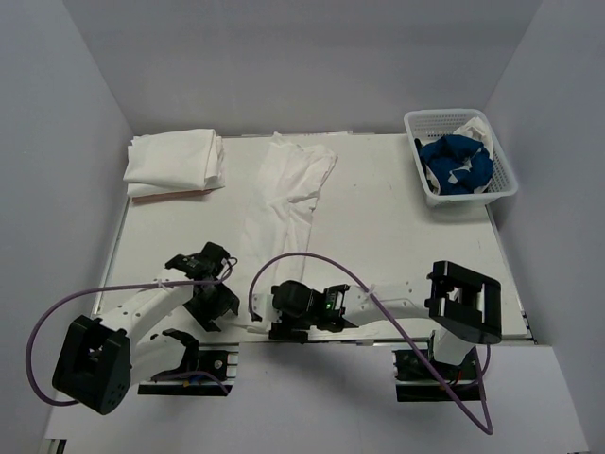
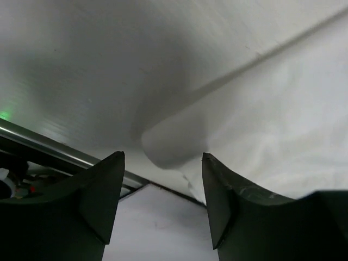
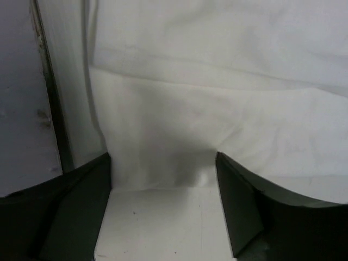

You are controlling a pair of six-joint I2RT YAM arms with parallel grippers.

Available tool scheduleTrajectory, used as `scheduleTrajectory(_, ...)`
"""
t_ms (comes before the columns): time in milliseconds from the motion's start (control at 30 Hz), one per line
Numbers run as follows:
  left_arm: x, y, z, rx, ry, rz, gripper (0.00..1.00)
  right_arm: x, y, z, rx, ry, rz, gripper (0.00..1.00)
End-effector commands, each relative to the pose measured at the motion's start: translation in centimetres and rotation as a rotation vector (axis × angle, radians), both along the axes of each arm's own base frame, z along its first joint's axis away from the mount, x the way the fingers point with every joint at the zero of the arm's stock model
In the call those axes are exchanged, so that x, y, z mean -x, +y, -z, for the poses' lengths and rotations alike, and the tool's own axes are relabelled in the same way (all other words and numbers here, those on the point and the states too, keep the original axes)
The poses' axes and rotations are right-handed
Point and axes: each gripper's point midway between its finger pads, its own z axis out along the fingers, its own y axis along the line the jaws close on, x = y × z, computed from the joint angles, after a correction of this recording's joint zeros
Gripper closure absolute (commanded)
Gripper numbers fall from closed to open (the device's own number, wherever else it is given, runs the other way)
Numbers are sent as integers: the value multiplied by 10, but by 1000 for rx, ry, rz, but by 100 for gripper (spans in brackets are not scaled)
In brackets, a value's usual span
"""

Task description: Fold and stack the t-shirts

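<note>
A white t-shirt (image 1: 284,199) lies stretched lengthwise down the middle of the table, its hem at the near edge. My left gripper (image 1: 222,301) is open at the hem's near left corner. In the left wrist view the rounded cloth corner (image 2: 168,144) lies just beyond the open gripper (image 2: 162,160). My right gripper (image 1: 282,317) is open at the hem. In the right wrist view the gripper (image 3: 163,163) straddles the edge of the shirt (image 3: 217,81). A folded stack of white t-shirts (image 1: 175,161) sits at the back left. A blue t-shirt (image 1: 454,161) lies crumpled in the basket.
The white lattice basket (image 1: 444,199) stands at the back right, with a white cloth (image 1: 473,128) in it beside the blue shirt. The table's metal near edge (image 2: 49,144) runs close under my left gripper. Grey walls enclose the white table (image 1: 397,246).
</note>
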Motion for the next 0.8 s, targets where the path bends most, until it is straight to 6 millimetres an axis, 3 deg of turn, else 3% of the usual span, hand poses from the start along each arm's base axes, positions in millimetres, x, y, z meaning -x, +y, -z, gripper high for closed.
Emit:
scheduleTrajectory(0,-2,-1,12,6,-26,-24,37,-5,-4,11,42,-39,6,25)
scheduleTrajectory(67,5,6,19,-25,-9,-34,50,-5,-5,10,45,-37,18,37)
scheduleTrajectory(167,2,9,21,-45,-20,-36,57,-3,-7,7,50,-24,27,62)
scheduleTrajectory(233,2,12,22,-58,-17,-36,63,1,-11,10,69,-12,19,68)
scheduleTrajectory(300,1,8,25,-52,-10,-16,95,2,-10,6,77,-11,14,81)
scheduleTrajectory(333,-2,5,20,-44,-6,-15,100,6,-8,2,68,-2,-1,89)
scheduleTrajectory(433,1,-1,8,-25,36,41,100,12,-9,-5,86,24,-8,100)
scheduleTrajectory(600,20,1,-26,14,28,67,100,23,-7,-36,68,83,-4,100)
scheduleTrajectory(767,11,-9,-61,77,-41,71,100,37,-2,-58,-1,150,-30,100)
